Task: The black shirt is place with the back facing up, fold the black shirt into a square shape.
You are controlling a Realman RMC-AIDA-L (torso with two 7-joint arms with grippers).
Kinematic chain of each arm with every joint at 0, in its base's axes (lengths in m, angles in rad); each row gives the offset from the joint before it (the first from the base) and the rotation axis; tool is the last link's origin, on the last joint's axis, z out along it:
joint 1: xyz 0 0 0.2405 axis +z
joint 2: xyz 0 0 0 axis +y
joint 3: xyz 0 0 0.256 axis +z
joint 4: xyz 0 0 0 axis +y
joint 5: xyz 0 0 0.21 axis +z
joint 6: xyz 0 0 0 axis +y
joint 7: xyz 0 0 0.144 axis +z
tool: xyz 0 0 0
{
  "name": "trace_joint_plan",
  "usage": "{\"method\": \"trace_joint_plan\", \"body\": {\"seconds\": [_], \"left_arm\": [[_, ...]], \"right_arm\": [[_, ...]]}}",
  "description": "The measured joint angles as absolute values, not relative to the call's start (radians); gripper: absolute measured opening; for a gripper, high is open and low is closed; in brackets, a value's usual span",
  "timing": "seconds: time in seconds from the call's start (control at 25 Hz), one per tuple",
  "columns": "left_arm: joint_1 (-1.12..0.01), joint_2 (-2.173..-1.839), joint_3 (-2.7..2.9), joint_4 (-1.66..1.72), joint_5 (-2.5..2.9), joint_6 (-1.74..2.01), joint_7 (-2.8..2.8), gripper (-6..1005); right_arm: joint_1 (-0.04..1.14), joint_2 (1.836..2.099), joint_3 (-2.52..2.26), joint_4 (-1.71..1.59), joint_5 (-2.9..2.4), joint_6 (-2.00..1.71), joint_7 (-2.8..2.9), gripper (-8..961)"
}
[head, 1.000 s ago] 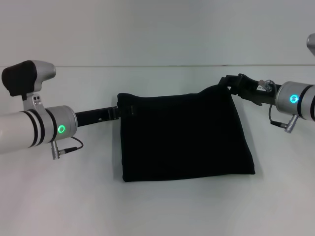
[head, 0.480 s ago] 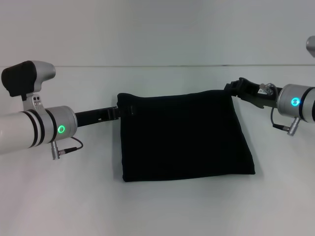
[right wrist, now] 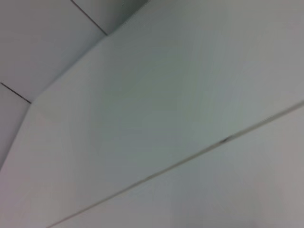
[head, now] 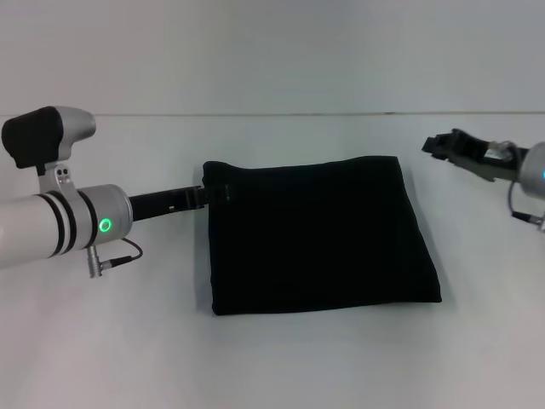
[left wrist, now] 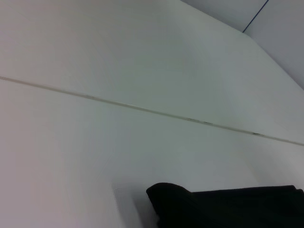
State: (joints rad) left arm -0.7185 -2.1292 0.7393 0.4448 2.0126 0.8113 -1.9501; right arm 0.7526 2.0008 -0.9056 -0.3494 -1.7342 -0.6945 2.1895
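- We are seeing the slim black left gripper point(head: 207, 193) lying low and meeting the far-left corner of the large plain black soft-fabric shirt point(head: 319, 234); the dark cloth is hiding its tips, so we cannot tell whether they are pinching the fabric or standing apart.
- We are seeing the black right gripper point(head: 436, 145) hanging at about two o'clock from the shirt, apart from the cloth and holding nothing; we cannot tell from this angle how its fingers are set.
- The shirt is lying folded into a nearly square block at the middle of the plain white table point(head: 281, 358).
- In the left wrist view, one rounded black fold of the shirt point(left wrist: 213, 206) is showing against the white surface.
- The right wrist view is showing only pale surfaces.
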Motion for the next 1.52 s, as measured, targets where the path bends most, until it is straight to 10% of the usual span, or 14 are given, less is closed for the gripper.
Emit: {"method": "trace_joint_plan", "body": {"seconds": [0.88,1.52], "left_arm": [[-0.700,-2.119,0.736,0.518,2.010,0.864,-1.942,935],[-0.712,-2.105,0.818,0.694,2.025,1.407,-1.633,927]], "right_arm": [[0.584,2.003,-0.703,-0.422,-1.623,-1.252,1.617,697],[0.727,2.008,-0.778,-0.528,-2.024,-1.305,1.600,681]]}}
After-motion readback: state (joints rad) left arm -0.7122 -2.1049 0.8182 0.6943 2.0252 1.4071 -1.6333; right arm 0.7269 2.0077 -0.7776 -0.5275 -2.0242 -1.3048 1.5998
